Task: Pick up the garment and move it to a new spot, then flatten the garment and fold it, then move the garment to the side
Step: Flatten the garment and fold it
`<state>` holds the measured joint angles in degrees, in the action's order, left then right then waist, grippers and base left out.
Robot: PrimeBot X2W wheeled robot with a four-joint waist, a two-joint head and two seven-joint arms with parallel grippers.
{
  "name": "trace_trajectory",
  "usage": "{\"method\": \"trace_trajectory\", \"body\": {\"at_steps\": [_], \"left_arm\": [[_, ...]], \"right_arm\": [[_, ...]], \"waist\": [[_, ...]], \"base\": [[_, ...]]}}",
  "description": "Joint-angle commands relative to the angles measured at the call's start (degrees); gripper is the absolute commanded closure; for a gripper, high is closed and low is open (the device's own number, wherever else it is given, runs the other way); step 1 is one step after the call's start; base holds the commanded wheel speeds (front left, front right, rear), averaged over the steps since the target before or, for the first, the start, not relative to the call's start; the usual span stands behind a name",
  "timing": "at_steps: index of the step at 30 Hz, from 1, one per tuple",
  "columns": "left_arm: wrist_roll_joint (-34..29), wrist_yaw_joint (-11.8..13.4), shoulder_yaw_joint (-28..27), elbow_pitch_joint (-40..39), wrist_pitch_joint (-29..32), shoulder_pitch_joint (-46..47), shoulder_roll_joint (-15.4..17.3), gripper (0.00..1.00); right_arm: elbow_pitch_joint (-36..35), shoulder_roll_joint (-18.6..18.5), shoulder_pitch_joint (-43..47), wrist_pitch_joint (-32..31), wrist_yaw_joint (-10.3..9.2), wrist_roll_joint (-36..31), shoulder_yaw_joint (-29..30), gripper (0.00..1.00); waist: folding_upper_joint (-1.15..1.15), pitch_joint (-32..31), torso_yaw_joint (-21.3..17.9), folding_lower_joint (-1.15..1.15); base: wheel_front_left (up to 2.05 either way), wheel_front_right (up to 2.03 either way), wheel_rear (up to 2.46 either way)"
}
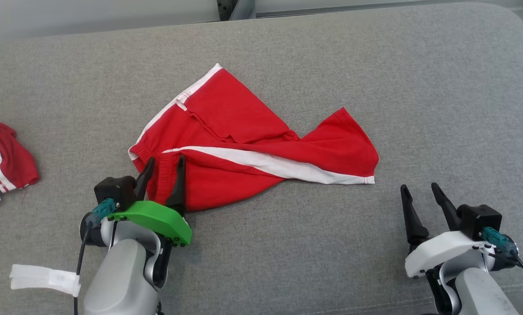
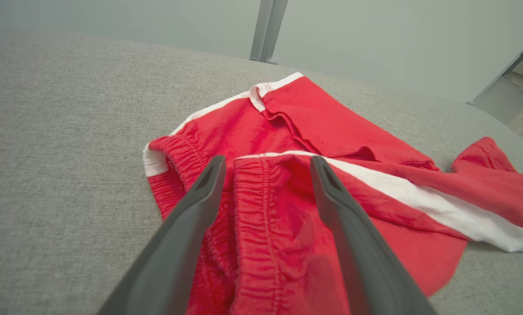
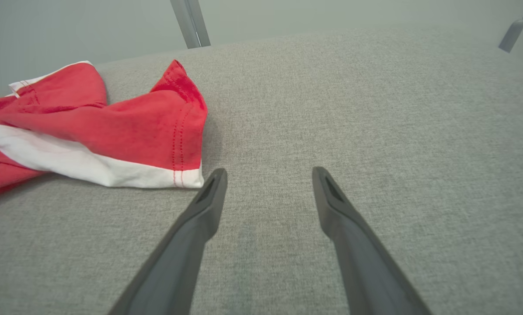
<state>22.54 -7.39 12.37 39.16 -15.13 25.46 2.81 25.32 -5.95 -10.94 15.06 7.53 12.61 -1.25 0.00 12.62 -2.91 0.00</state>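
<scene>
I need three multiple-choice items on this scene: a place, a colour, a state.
1. The left gripper is: A) at the red shorts' waistband; B) off the grey cushion; C) at a leg hem.
2. The shorts' stripe is: A) blue; B) white; C) black.
3. The right gripper is: A) shut on the shorts; B) shut, empty; C) open, empty.
1A: fingers straddle the gathered waistband. 2B: a white band crosses red cloth. 3C: fingers apart over bare cushion.

Red shorts (image 1: 244, 144), white side stripes, crumpled on grey surface
</scene>
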Motion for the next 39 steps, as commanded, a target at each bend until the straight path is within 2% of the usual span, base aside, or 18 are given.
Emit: {"method": "trace_trajectory", "body": {"at_steps": [1,9,11,12,14,15,16,18,19,20,22,27,32,39], "left_arm": [[0.98,-0.14,-0.1,0.83,-0.03,1.21,0.24,0.0],[3.06,-0.14,1.86,3.36,-0.03,3.38,1.11,0.01],[3.26,-0.14,2.24,4.53,-0.03,3.64,1.27,0.22],[3.44,-0.14,2.48,4.84,-0.03,3.93,1.27,0.27],[2.96,-0.14,3.28,4.56,-0.03,4.32,1.48,0.29],[2.92,-0.14,3.42,4.28,-0.03,4.28,1.52,0.36],[2.94,-0.14,3.55,4.13,-0.03,4.05,1.63,0.45],[2.76,-0.14,4.11,3.19,-0.03,3.63,1.75,0.72],[2.62,-0.14,4.08,1.85,-0.04,3.59,1.93,0.93],[2.09,-0.14,4.13,-0.1,-0.04,3.45,2.17,1.0],[1.79,-0.14,4.8,-5.36,-0.02,0.66,2.2,1.0],[1.93,-0.14,7.79,-10.54,-0.03,-2.63,2.76,1.0],[3.13,-0.14,11.53,-13.18,-0.02,-6.15,3.87,1.0],[8.28,-0.14,18.53,-15.12,-0.03,-11.4,7.59,1.0]], "right_arm": [[-0.15,-0.14,-0.57,0.16,-0.08,0.26,-0.15,0.0],[-0.32,0.47,-1.01,0.16,-0.08,0.12,-0.09,0.0],[-0.38,0.51,-1.18,0.16,-0.08,0.23,-0.03,0.0],[-0.41,0.54,-1.26,0.16,-0.08,0.26,-0.05,0.0],[-0.44,0.58,-1.32,0.16,-0.08,0.36,-0.08,0.0],[-0.46,0.62,-1.39,0.16,-0.08,0.43,-0.03,0.0],[-0.5,0.66,-1.5,0.16,-0.08,0.48,0.04,0.0],[-0.56,0.74,-1.58,0.16,-0.08,0.48,0.16,0.0],[-0.64,0.78,-1.57,0.16,-0.08,0.46,0.32,0.0],[-0.71,0.8,-1.48,0.16,-0.08,0.42,0.53,0.0],[-0.72,0.99,-1.0,0.16,-0.08,0.53,0.95,0.0],[-0.32,1.43,-0.36,0.16,-0.08,0.83,1.0,0.0],[0.08,1.82,0.09,0.16,-0.08,1.45,1.11,0.0],[0.81,2.29,0.94,0.16,-0.08,1.95,1.66,0.0]], "waist": [[0.0,0.1,-0.04,0.0],[0.0,0.94,-0.01,0.0],[0.0,1.16,0.05,0.0],[0.0,1.27,0.07,0.0],[0.0,1.48,0.15,0.0],[0.0,1.57,0.22,0.0],[0.0,1.64,0.29,0.0],[0.0,1.67,0.46,0.0],[0.0,1.7,0.61,0.0],[0.0,1.68,0.86,0.0],[0.0,1.37,1.86,0.0],[0.0,0.29,4.04,0.0],[0.0,-1.02,6.1,0.0],[0.0,-3.04,9.0,0.0]], "base": [[0.0,0.0,0.0],[0.0,0.0,0.0],[0.0,0.0,0.0],[0.0,0.0,0.0],[0.0,0.0,0.0],[0.0,0.0,0.0],[0.0,0.0,0.0],[0.0,0.0,0.0],[0.0,0.0,0.0],[0.0,0.0,0.0],[0.0,0.0,0.0],[0.0,0.0,0.0],[0.0,0.0,0.0],[0.0,0.0,0.0]]}}
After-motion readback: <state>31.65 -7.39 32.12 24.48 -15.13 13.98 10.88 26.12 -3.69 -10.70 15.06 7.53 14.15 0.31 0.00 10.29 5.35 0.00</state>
